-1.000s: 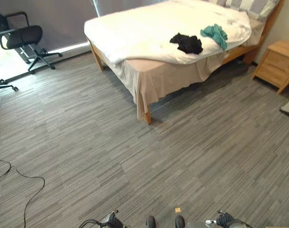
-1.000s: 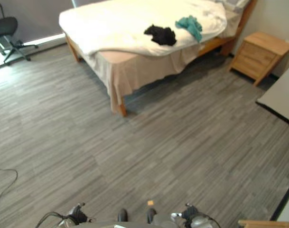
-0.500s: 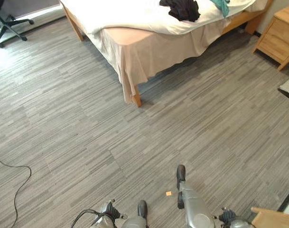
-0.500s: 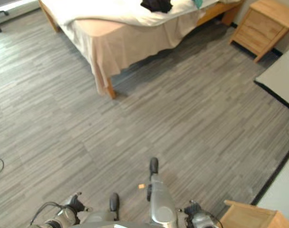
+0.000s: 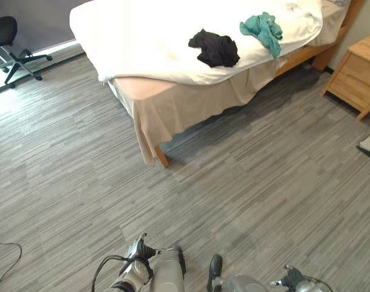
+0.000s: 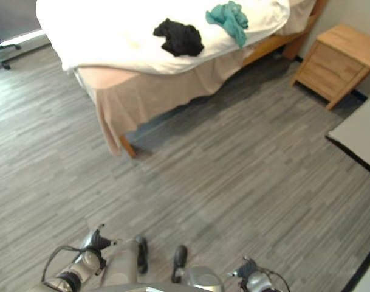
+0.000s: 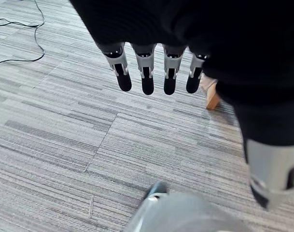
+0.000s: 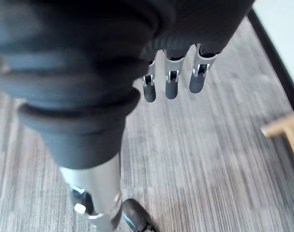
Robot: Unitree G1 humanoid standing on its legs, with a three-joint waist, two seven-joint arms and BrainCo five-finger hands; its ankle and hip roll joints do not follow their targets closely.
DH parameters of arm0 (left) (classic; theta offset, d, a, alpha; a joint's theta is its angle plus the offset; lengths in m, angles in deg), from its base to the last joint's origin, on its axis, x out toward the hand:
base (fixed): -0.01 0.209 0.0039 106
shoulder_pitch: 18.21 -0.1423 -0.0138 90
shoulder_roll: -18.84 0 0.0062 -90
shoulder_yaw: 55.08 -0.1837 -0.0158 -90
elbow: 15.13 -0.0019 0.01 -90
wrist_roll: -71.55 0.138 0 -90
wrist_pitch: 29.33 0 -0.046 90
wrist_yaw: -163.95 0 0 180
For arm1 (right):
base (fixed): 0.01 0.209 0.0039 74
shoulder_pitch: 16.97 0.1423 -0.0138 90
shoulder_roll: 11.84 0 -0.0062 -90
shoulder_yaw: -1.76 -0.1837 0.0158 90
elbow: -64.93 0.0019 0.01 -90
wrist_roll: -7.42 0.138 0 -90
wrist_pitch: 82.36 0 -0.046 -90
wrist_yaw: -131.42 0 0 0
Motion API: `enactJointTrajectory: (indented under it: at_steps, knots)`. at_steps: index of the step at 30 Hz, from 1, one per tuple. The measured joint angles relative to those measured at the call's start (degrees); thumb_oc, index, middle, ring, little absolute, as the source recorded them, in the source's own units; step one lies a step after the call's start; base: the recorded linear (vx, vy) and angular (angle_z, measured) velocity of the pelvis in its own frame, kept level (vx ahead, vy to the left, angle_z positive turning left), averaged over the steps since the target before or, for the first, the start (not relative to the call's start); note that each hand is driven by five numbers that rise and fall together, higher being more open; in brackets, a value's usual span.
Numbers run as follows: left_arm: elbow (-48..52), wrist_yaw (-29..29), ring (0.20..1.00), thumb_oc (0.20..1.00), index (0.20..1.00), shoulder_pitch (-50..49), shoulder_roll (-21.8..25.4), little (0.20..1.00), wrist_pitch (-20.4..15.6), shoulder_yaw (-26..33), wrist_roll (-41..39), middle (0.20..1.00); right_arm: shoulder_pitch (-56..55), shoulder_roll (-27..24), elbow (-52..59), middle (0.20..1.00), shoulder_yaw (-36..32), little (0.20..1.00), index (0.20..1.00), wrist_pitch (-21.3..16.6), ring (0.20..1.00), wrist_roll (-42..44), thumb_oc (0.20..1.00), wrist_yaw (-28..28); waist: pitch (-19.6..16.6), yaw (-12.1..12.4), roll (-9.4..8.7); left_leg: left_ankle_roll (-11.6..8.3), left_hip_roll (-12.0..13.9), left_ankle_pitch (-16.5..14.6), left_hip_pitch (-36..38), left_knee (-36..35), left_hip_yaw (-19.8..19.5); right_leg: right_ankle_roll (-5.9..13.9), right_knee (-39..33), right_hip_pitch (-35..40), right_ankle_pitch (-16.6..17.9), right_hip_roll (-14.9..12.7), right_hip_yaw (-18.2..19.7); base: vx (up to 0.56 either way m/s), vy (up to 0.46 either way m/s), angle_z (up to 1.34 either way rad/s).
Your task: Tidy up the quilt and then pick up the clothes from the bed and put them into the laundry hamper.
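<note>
White quilt (image 5: pixel 172 36) lay rumpled on bed, top of frame; black garment (image 5: pixel 214 48), teal garment (image 5: pixel 262 29) on it. Left hand (image 7: pixel 147 72), right hand (image 8: pixel 173 77) hung slack, empty. You needed closer approach first.

Wooden nightstand (image 5: pixel 356 83) beside the bed; black office chair (image 5: pixel 8 41) well apart

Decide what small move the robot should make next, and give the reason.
Probably another step toward the wooden-framed bed. The black garment and teal garment lie on the white quilt, across bare floor from the robot. The left hand and right hand hang open and hold nothing.
</note>
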Motion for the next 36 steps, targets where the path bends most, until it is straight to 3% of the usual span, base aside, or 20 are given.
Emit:
enactJointTrajectory:
  at_steps: [1,3,4,5,6,7,8,10,13,15,18,19,20,21,22,24,26,30,32,36]
  knots:
    - [-0.4,-0.4,1.0,1.0,1.0,-0.5,0.3,1.0,0.2,0.7,-0.4,1.0,0.4,-0.3,0.8,1.0,0.8,1.0,1.0,-0.1,1.0,-1.6,1.0,-0.3,0.4,0.1,-0.85,0.94,-0.9,2.0,-0.8,-2.2,3.4,-5.83,-2.6,4.5,-0.8,1.8,-0.6,0.51,0.134,0.15]
    - [-1.2,-0.9,1.0,1.0,1.0,-3.1,1.5,1.0,0.2,0.6,-0.1,1.0,-0.4,1.3,-0.5,1.0,1.9,1.0,1.0,0.1,1.0,-3.6,1.0,-1.0,-1.2,1.3,-4.24,5.71,-5.6,2.0,-1.1,2.5,6.0,-2.23,-2.0,9.0,-3.1,1.2,-1.6,0.6,0.163,0.17]
    - [-2.0,-1.1,1.0,1.0,1.0,-3.4,0.8,1.0,0.8,1.8,-0.2,1.0,-0.8,1.7,-1.2,1.0,1.9,1.0,1.0,-0.1,1.0,-4.6,1.0,-1.3,-1.5,1.6,-4.65,10.58,-7.4,0.5,-0.7,5.5,7.3,-1.49,1.3,9.4,-3.5,1.6,-0.8,0.28,0.099,0.02]
    - [-3.3,-1.1,1.0,1.0,1.0,-4.2,0.2,1.0,1.1,1.7,-0.1,1.0,-1.7,1.7,-1.1,1.0,1.6,1.0,1.0,-0.2,1.0,-5.0,1.0,-1.3,-1.8,1.7,-3.94,13.28,-8.4,-0.8,0.7,7.7,7.6,-1.46,5.1,8.7,-3.5,2.8,-0.1,0.32,0.165,0.2]
    - [-3.3,-1.0,1.0,1.0,1.0,-5.8,-0.1,1.0,1.4,0.8,-0.1,1.0,-3.3,1.8,-0.9,1.0,1.4,1.0,1.0,-0.2,1.0,-5.2,1.0,-1.2,-3.2,2.2,-1.53,20.46,-9.3,-1.9,4.3,5.5,7.9,-0.71,11.7,7.8,-3.4,6.7,0.5,0.32,0.165,0.2]
    - [-3.2,-0.9,1.0,1.0,1.0,-6.5,0.3,1.0,1.5,0.1,-0.2,1.0,-5.0,2.0,-0.2,1.0,1.2,1.0,1.0,-0.3,1.0,-5.2,1.0,-1.1,-4.1,1.8,0.81,20.98,-8.5,-2.2,8.1,1.2,7.2,-0.36,20.6,5.4,-3.3,8.5,-0.9,0.43,0.152,0.35]
    - [-4.0,-0.8,1.0,1.0,1.0,-7.3,3.4,1.0,2.1,0.4,-0.4,1.0,-4.6,5.5,0.5,1.0,1.8,1.0,1.0,-0.1,1.0,-4.8,1.0,-0.9,-3.2,0.9,-4.83,21.46,-10.2,-0.9,10.6,-0.8,4.6,1.32,40.3,-3.4,-5.3,3.1,-1.9,0.23,0.042,0.38]
    - [-5.7,-0.4,1.0,1.0,1.0,-6.1,3.7,1.0,2.7,1.1,-0.9,1.0,-4.6,6.3,1.6,1.0,1.4,1.0,1.0,0.2,1.0,-4.5,1.0,-1.1,-2.8,-1.0,-7.97,18.31,-10.9,-0.5,13.1,-1.2,0.9,1.89,48.7,-12.4,-6.7,-3.3,2.8,0.39,-0.002,0.74]
    - [-4.7,-0.4,1.0,1.0,1.0,-3.2,3.2,1.0,2.2,0.6,-1.1,1.0,-4.5,5.7,1.6,1.0,0.3,1.0,1.0,0.7,1.0,-3.9,1.0,-1.0,-1.8,-1.8,-6.51,16.1,-10.9,-0.1,16.0,-3.8,-3.7,2.57,40.8,-16.2,-7.5,-9.1,6.3,0.42,-0.078,1.03]
    - [-4.3,-0.4,1.0,1.0,1.0,-0.9,4.0,1.0,2.3,0.6,-1.2,1.0,-3.8,5.7,2.6,1.0,-0.4,1.0,1.0,0.7,1.0,-2.3,1.0,-1.0,-0.4,-1.5,-4.84,14.19,-10.0,-1.2,19.3,-5.1,-8.3,4.92,19.7,-16.1,-5.9,-11.7,9.8,0.51,-0.224,1.11]
    - [-5.0,0.3,1.0,1.0,1.0,-0.3,4.3,1.0,2.3,0.7,-1.0,1.0,-4.2,4.3,2.9,1.0,-1.6,1.0,1.0,0.7,1.0,-0.8,1.0,-0.3,-0.7,-3.0,-3.44,11.4,-8.3,-4.3,20.7,-5.3,-14.7,4.61,-1.8,-11.7,7.4,-8.8,15.7,0.4,-0.231,1.03]
    - [-5.0,0.5,1.0,1.0,1.0,-0.6,4.8,1.0,2.3,0.2,-1.0,1.0,-4.0,4.6,2.8,1.0,-2.3,1.0,1.0,0.7,1.0,-0.4,1.0,0.1,-0.6,-2.7,-3.81,10.53,-8.3,-4.7,20.7,-4.8,-15.5,2.99,-3.2,-10.5,11.2,-8.6,15.0,0.39,-0.336,1.01]
    - [-4.8,0.7,1.0,1.0,1.0,-0.8,4.6,1.0,2.1,0.5,-1.0,1.0,-3.1,4.9,2.1,1.0,-2.9,1.0,1.0,1.0,1.0,-0.1,1.0,0.5,0.8,-2.8,-3.71,5.95,-7.5,-6.2,19.2,1.5,-16.1,0.97,-3.9,-8.6,12.9,-8.3,14.1,0.11,-0.153,0.59]
    - [-4.8,0.8,1.0,1.0,1.0,-0.9,4.3,1.0,2.1,0.6,-1.0,1.0,-3.1,5.0,2.3,1.0,-2.9,1.0,1.0,1.1,1.0,-0.1,1.0,0.5,0.9,-2.9,-3.92,5.01,-7.3,-6.7,17.5,5.5,-15.4,-0.19,-3.9,-7.9,12.9,-8.3,13.4,0.16,-0.219,0.78]
    - [-4.9,1.2,1.0,1.0,1.0,-0.6,3.5,1.0,2.0,2.0,-1.2,1.0,-3.2,4.9,2.2,1.0,-3.4,1.0,1.0,1.0,1.0,0.3,1.0,0.5,1.4,-3.3,-4.75,3.07,-7.1,-7.4,11.1,18.9,-14.3,-2.64,-3.9,-6.5,12.3,-9.1,11.1,0.1,-0.1,0.6]
    - [-4.9,1.8,1.0,1.0,1.0,-1.1,2.5,1.0,2.1,2.2,-1.8,1.0,-2.5,4.2,2.6,1.0,-4.6,1.0,1.0,1.0,1.0,0.6,1.0,0.2,1.8,-2.5,-5.07,-2.97,-6.1,-2.2,5.0,31.5,-13.6,-6.1,-3.4,-4.4,11.0,-9.1,9.5,0.26,-0.097,0.5]
    - [-4.7,1.5,1.0,1.0,1.0,-0.9,2.4,1.0,2.2,2.8,-3.8,1.0,-0.6,3.9,2.3,1.0,-5.1,1.0,1.0,1.2,1.0,2.0,1.0,0.1,2.3,-2.7,-5.41,-2.79,-4.5,-2.3,2.3,35.1,-12.2,-7.38,-4.6,-2.1,8.4,-8.9,8.4,0.36,0.046,0.36]
    - [-3.5,1.3,1.0,1.0,1.0,-1.7,2.9,1.0,2.2,4.4,-5.9,1.0,1.0,2.7,1.0,1.0,-5.0,1.0,1.0,1.3,1.0,2.2,1.0,0.2,2.6,-2.9,-4.56,-1.61,0.3,-1.7,8.8,7.8,-6.9,-7.86,-5.7,1.1,8.2,-6.3,7.5,0.27,0.147,0.06]
    - [-2.0,1.4,1.0,1.0,1.0,-2.5,2.7,1.0,1.8,4.0,-6.2,1.0,0.3,1.5,1.2,1.0,-5.0,1.0,1.0,1.2,1.0,2.1,1.0,0.3,2.0,-3.2,-2.64,-2.62,2.9,0.1,9.9,-1.9,-6.9,-5.87,-5.7,3.0,6.6,-4.7,6.7,0.4,0.278,0.1]
    - [-2.1,1.7,1.0,1.0,1.0,-1.3,2.0,1.0,1.2,3.3,-7.1,1.0,0.2,1.3,0.5,1.0,-4.9,1.0,1.0,1.3,1.0,2.1,1.0,0.4,1.5,-2.6,-1.78,-2.83,3.8,4.1,8.3,-5.5,-6.9,-5.08,-5.7,4.3,5.1,-4.8,6.8,0.3,0.261,-0.03]
